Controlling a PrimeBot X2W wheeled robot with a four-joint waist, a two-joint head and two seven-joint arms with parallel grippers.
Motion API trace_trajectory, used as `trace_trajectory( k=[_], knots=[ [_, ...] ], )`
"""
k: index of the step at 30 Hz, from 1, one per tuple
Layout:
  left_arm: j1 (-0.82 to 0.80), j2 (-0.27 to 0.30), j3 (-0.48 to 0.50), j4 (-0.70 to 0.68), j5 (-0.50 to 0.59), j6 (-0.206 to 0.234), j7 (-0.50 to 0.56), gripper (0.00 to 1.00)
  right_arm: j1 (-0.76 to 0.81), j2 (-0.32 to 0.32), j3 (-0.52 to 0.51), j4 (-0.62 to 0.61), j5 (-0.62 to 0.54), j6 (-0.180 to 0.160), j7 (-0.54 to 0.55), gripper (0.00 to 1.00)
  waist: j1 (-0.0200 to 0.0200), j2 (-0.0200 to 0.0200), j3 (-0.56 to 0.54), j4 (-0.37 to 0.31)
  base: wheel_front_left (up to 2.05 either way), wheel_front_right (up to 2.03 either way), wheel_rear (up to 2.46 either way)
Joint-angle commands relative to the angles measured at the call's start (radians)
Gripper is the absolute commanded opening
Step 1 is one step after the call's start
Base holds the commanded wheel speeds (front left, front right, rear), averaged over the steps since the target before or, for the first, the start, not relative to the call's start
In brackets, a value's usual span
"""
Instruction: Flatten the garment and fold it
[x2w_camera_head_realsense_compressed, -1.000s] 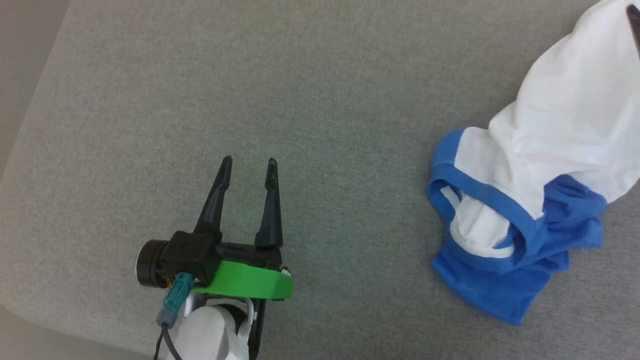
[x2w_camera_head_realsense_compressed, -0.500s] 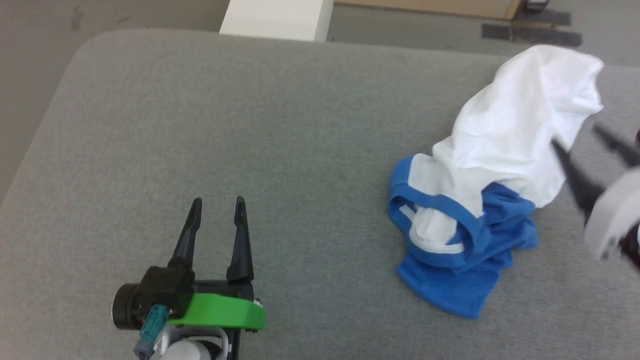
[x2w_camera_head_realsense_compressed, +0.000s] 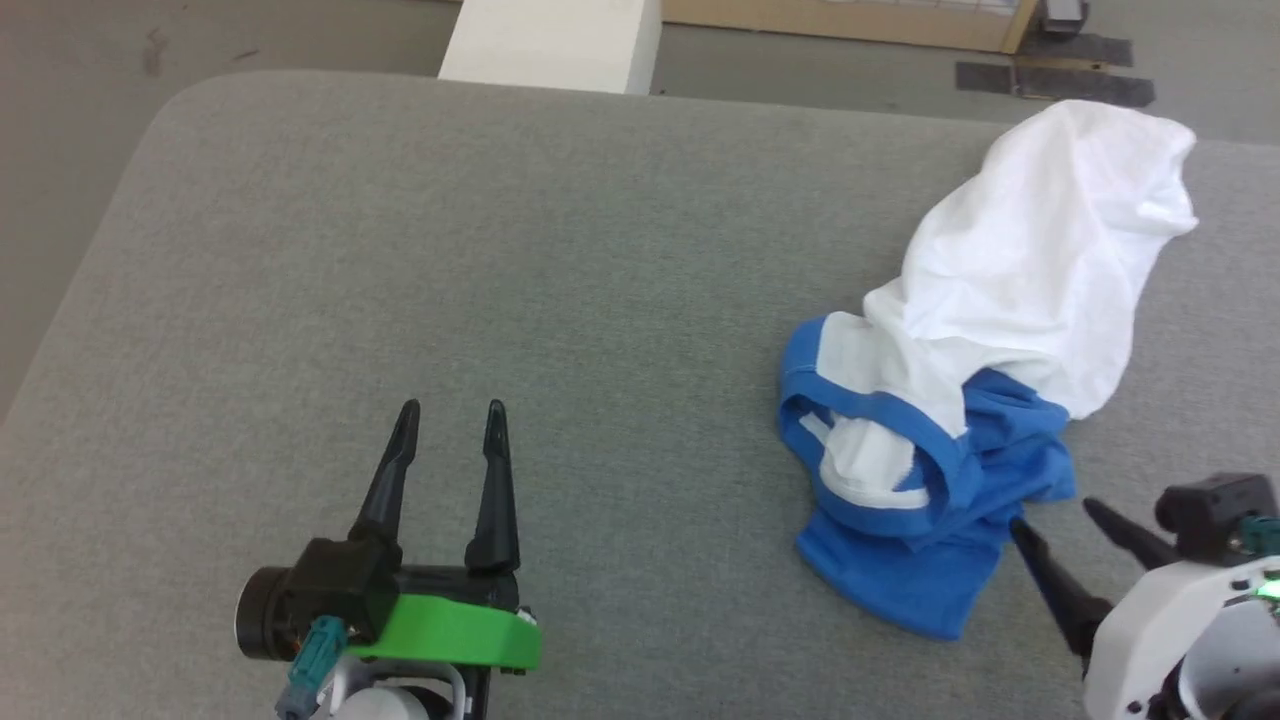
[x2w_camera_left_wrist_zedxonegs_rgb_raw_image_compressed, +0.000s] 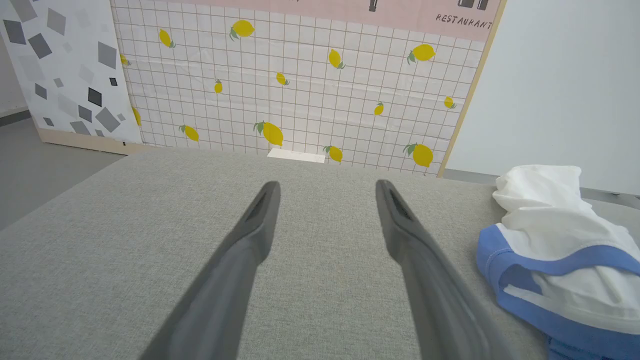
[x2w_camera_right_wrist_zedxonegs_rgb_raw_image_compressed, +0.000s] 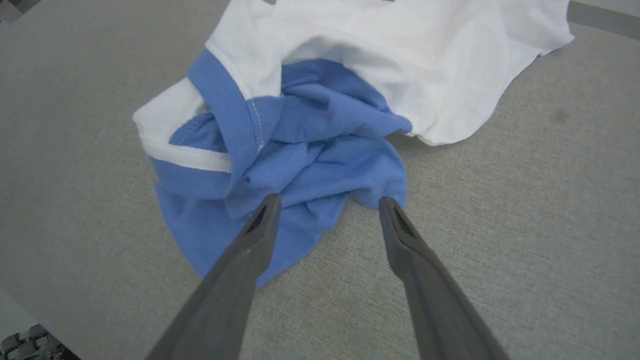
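Now: crumpled shirt on the grey pad, both grippers spread and empty

Head view: I see the garment (x2w_camera_head_realsense_compressed: 1010, 290) lying in a crumpled heap on the right side of a grey padded surface (x2w_camera_head_realsense_compressed: 500, 250). Its white body bunches toward the far edge, and the blue sleeves and blue-trimmed collar sit at the near end. My left gripper (x2w_camera_head_realsense_compressed: 451, 408) is at the lower left, well apart from the cloth, its fingers parted with nothing between them. My right gripper (x2w_camera_head_realsense_compressed: 1052, 513) is at the lower right, fingers parted and pointing at the blue folds. One tip sits right at the fabric's edge; I cannot tell whether it touches. A white block (x2w_camera_head_realsense_compressed: 550, 35) stands beyond the pad's far edge.

Left wrist view: the left gripper (x2w_camera_left_wrist_zedxonegs_rgb_raw_image_compressed: 327, 184) is spread wide over bare grey pad. The garment (x2w_camera_left_wrist_zedxonegs_rgb_raw_image_compressed: 550, 220) lies off to the right, and a lemon-printed grid panel (x2w_camera_left_wrist_zedxonegs_rgb_raw_image_compressed: 300, 100) stands behind.

Right wrist view: the right gripper (x2w_camera_right_wrist_zedxonegs_rgb_raw_image_compressed: 328, 199) is spread and empty. The garment (x2w_camera_right_wrist_zedxonegs_rgb_raw_image_compressed: 325, 125) is directly ahead, its blue bundle nearest. One fingertip overlaps the blue cloth, and the other is over bare pad just beside the hem.
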Motion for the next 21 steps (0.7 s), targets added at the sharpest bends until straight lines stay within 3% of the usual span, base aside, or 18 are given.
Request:
trace_trajectory(
  k=[1, 12, 13, 14, 15, 21],
  knots=[
    [-0.011, -0.004, -0.004, 0.002, 0.008, -0.003, -0.005, 1.0, 0.008, 0.007, 0.007, 0.02, -0.011, -0.002, -0.011, 1.0, 0.0, 0.0, 0.02, 0.026, 0.0, 0.0, 0.0],
    [-0.037, -0.004, -0.044, 0.009, -0.01, 0.015, -0.005, 1.0, -0.084, 0.0, 0.073, 0.237, -0.098, -0.002, -0.061, 1.0, 0.0, 0.0, 0.075, 0.108, 0.0, 0.0, 0.0],
    [-0.038, -0.004, -0.045, 0.01, -0.01, 0.016, -0.005, 1.0, -0.093, 0.005, 0.078, 0.253, -0.098, -0.002, -0.064, 0.92, 0.0, 0.0, 0.076, 0.109, 0.0, 0.0, 0.0],
    [-0.038, -0.004, -0.047, 0.011, -0.011, 0.018, -0.005, 1.0, -0.103, 0.005, 0.086, 0.274, -0.104, -0.002, -0.062, 0.17, 0.0, 0.0, 0.076, 0.111, 0.0, 0.0, 0.0],
    [-0.038, -0.004, -0.048, 0.012, -0.011, 0.019, -0.005, 1.0, -0.108, 0.001, 0.098, 0.287, -0.111, -0.002, -0.059, 0.0, 0.0, 0.0, 0.074, 0.112, 0.0, 0.0, 0.0],
    [-0.024, -0.004, -0.031, 0.026, -0.007, 0.021, -0.005, 1.0, -0.144, -0.008, 0.102, 0.287, -0.102, -0.002, -0.075, 0.0, 0.0, 0.0, 0.019, 0.069, 0.0, 0.0, 0.0]
  ],
)
